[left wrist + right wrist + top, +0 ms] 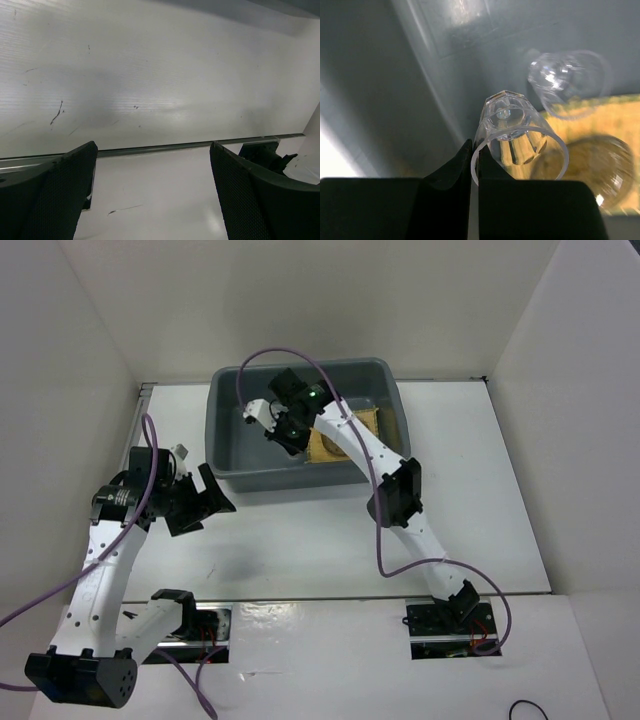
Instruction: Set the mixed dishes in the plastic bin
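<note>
My right gripper (476,147) is shut on the rim of a small clear cup (517,132), one finger inside the wall and one outside. It holds the cup tilted above the floor of the grey plastic bin (395,75). In the top view this gripper (268,420) is inside the bin (240,455), left of middle. A tan bamboo mat (620,120) lies in the bin with two see-through round dishes (570,80) (602,167) on or by it. The mat also shows in the top view (322,448). My left gripper (222,498) is open and empty over the table, left of the bin's front corner.
The left wrist view shows the open left gripper (152,147), the white table and a metal strip (160,148) at the table's edge. White walls close in the table on three sides. A purple cable (300,358) arches over the bin.
</note>
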Robot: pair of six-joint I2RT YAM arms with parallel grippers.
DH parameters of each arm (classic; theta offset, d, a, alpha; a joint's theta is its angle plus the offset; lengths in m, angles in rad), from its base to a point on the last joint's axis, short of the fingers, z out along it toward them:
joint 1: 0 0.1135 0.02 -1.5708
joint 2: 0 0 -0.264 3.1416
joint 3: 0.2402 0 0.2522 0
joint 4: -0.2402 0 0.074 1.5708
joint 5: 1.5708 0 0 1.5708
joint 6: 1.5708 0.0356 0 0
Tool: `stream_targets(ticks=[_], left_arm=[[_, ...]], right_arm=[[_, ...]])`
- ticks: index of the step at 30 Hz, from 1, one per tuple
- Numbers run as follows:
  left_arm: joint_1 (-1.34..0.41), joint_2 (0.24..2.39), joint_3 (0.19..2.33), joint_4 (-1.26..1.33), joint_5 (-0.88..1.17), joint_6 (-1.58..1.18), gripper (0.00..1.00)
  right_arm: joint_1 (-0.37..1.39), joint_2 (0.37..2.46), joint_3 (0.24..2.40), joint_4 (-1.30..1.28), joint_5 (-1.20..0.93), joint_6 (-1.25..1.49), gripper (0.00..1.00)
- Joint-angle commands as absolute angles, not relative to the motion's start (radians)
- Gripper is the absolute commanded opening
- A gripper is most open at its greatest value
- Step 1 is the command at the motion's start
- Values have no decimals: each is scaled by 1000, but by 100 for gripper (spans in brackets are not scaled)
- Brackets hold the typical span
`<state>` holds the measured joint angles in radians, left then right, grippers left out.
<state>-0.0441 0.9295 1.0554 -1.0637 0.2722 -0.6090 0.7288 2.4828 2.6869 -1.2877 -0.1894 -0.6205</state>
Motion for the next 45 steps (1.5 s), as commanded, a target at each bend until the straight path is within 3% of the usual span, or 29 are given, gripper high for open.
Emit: stream_targets(ticks=[1, 11, 14, 21, 28, 34, 40, 45], left_arm=[[-37, 917, 1060, -1072, 288, -607, 99], [-37, 917, 1060, -1091, 278, -607, 99], [-37, 917, 1069, -1100, 267, -607, 99], [-37, 917, 1069, -1109, 258, -598, 99], [-37, 927, 1060, -1091, 258, -589, 99], [-37, 946, 1071, -1069, 247, -580, 99], [-37, 965, 1097, -1040, 227, -560, 99], [-28, 997, 1088, -993, 265, -549, 99]], right_arm=[[733, 2552, 2752, -1302, -198, -607, 1], [752, 2651, 2816, -1302, -155, -598, 1], [761, 2674, 2829, -1302, -133, -598, 5], [761, 2665, 2848, -1302, -115, -589, 28], [761, 2553, 2868, -1302, -106, -568, 37], [761, 2367, 2878, -1302, -124, -468, 51], [684, 2211, 2838, -1302, -100, -396, 59], [501, 2126, 2809, -1293, -54, -308, 73]])
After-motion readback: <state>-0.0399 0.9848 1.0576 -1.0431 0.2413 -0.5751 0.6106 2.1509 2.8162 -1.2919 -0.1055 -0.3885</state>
